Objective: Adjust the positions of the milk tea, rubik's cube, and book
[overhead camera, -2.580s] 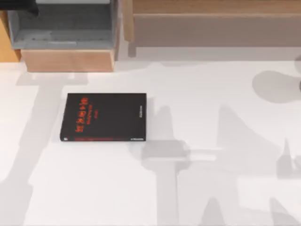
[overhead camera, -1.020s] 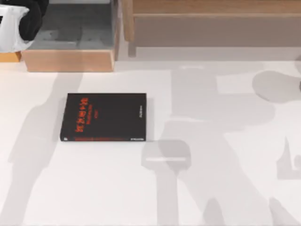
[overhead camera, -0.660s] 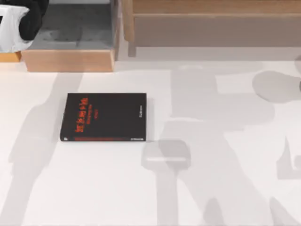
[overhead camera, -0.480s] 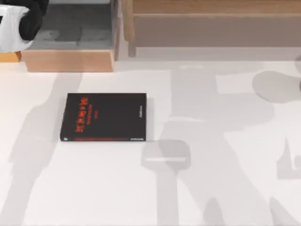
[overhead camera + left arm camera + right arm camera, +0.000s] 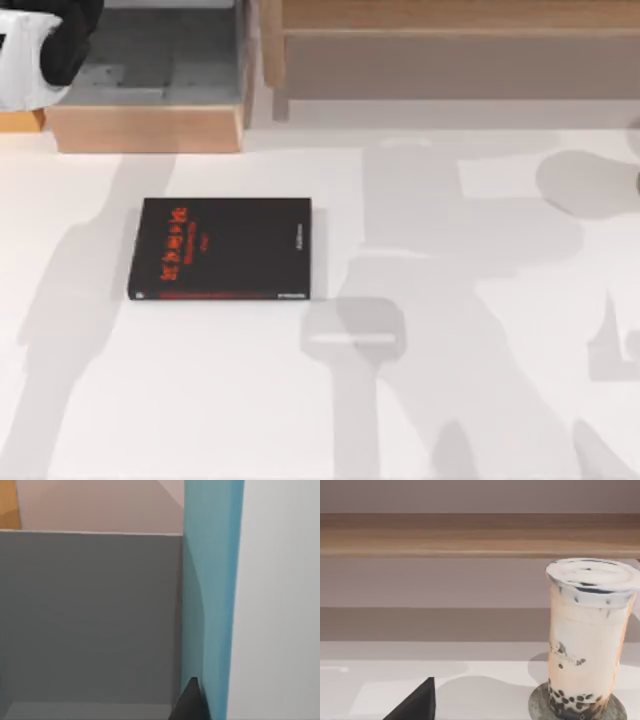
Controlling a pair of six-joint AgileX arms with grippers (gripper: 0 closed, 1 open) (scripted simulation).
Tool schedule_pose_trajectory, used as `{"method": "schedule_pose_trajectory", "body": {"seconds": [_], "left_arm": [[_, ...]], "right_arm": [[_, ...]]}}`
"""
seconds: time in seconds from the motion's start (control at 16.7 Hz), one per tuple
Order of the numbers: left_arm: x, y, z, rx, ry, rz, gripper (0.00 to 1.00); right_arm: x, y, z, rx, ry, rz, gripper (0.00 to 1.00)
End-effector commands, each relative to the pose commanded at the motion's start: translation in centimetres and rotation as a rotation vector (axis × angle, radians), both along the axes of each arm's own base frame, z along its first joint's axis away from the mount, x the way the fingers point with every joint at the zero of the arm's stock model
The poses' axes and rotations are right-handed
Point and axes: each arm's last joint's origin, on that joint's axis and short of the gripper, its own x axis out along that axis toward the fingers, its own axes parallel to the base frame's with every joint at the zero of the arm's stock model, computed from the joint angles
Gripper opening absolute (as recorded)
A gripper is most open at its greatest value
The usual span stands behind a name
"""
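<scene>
Top view: one book (image 5: 220,249) lies flat on the white surface (image 5: 200,400), left of centre, black cover up with red lettering. Behind it, at the far left edge, stands one wooden box (image 5: 150,128) with a grey interior. A long wooden shelf (image 5: 450,50) runs along the far edge from the centre to the right. The left arm (image 5: 40,45), black and white, is at the top-left corner, over the box's left end. Whether its fingers are open or closed cannot be told here.

Left wrist view: one grey panel (image 5: 90,615) takes up most of the frame, with one upright teal-blue strip (image 5: 212,590) touching its edge and a pale wall beyond. One dark finger tip (image 5: 190,702) of the left gripper shows at the frame edge beside the teal strip; the state of the fingers cannot be told.

Right wrist view: one milk tea (image 5: 590,640) stands upright on one round grey coaster (image 5: 540,707) on the surface, lid on, dark pearls at the bottom. The wooden shelf (image 5: 445,535) runs behind it. One dark finger tip (image 5: 417,702) of the right gripper shows near the frame edge, well apart from the cup; whether those fingers are open or closed cannot be told.
</scene>
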Motion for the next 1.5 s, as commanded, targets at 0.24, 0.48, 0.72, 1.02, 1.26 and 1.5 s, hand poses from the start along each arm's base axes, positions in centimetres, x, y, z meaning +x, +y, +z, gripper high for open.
{"method": "schedule_pose_trajectory", "body": {"seconds": [0.24,0.48,0.72,1.02,1.26,1.5], "left_arm": [[0.0,0.0,0.0,0.000,0.000,0.000,0.00],[-0.1,-0.1,0.1,0.001,-0.002,-0.002,0.00],[-1.0,-0.1,1.0,0.001,-0.002,-0.002,0.00],[-0.9,0.0,1.1,0.003,-0.003,0.001,0.00],[-3.4,-1.2,3.4,0.096,-0.049,0.028,0.00],[-9.0,-3.3,5.6,0.346,-0.073,0.072,0.00]], "right_arm": [[0.0,0.0,0.0,0.000,0.000,0.000,1.00],[0.0,0.0,0.0,0.000,0.000,0.000,1.00],[0.0,0.0,0.0,0.000,0.000,0.000,1.00],[0.0,0.0,0.0,0.000,0.000,0.000,1.00],[0.0,0.0,0.0,0.000,0.000,0.000,1.00],[0.0,0.0,0.0,0.000,0.000,0.000,1.00]]}}
